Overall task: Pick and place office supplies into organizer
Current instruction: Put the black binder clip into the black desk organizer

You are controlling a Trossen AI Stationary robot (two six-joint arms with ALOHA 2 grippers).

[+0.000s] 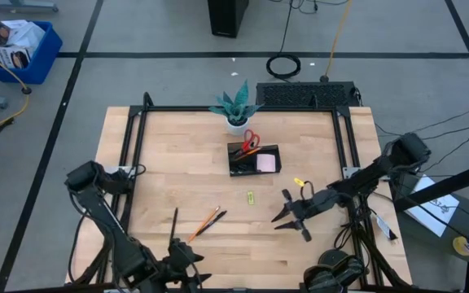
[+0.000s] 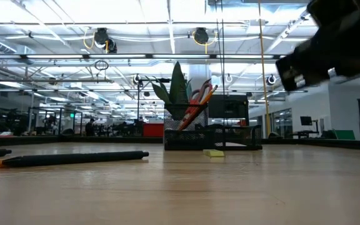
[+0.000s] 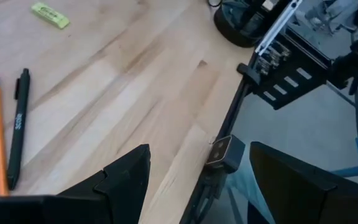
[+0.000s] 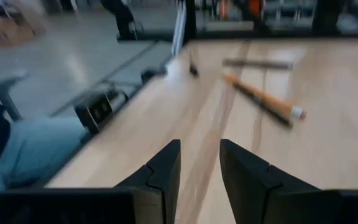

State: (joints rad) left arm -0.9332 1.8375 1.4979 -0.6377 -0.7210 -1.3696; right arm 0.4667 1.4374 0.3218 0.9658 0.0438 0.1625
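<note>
Grey workshop floor marked with black tape is surrounding your light wooden table (image 1: 177, 175), which is sitting inside a black metal frame.

Your left arm is folding back along the table's left side, elbow out past the edge, with the left end effector (image 1: 179, 262) raised high at the near edge. In its wrist view its two dark fingers (image 3: 120, 180) are standing wide apart with nothing between them, pointing past the table's edge.

Your right arm is reaching in from the right side, stretched low and angling toward the middle, with the right end effector (image 1: 287, 216) hovering above bare wood on the right half. Its dark fingers (image 4: 163, 168) are showing a narrow gap and gripping nothing.

You are seeing the small black rectangular desk organizer (image 1: 253, 159) sitting near the far middle of the table, just in front of the white pot with the teal plant (image 1: 236, 110). Red-handled scissors (image 1: 251, 140) are standing in it, and a pink square sticky-note pad (image 1: 266, 163) is lying in its right part.

An orange pencil (image 1: 204, 225) and a thin black pen (image 1: 216, 219) are lying side by side on the near left, another thin black pen (image 1: 174, 223) just left of them. A small yellow-green eraser (image 1: 251, 198) is lying between the organizer and the near edge.
</note>
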